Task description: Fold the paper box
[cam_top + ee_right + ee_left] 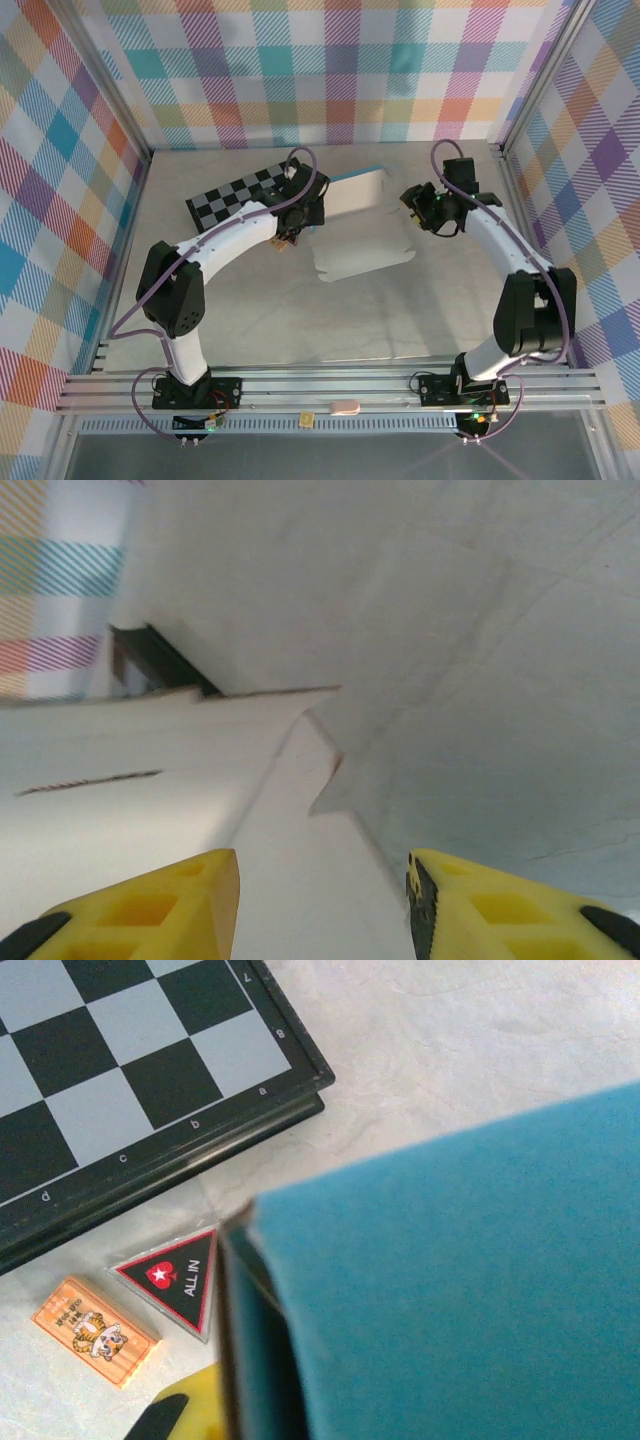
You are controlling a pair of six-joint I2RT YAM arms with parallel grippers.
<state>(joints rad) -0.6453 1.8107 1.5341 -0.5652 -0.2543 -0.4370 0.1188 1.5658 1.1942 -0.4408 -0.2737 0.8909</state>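
Nearby, the paper box (450, 1280) edge flanks a triangular piece (172, 1278).

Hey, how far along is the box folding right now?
Barely started. Done: one panel of the paper box looks lifted along a crease. In hand: the left gripper is shut on that panel's edge; the right gripper is open over a white flap. Left: the other panels are held up off the table, no walls closed.

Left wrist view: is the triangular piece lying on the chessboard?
No, the triangular piece lies on the table beside the chessboard.
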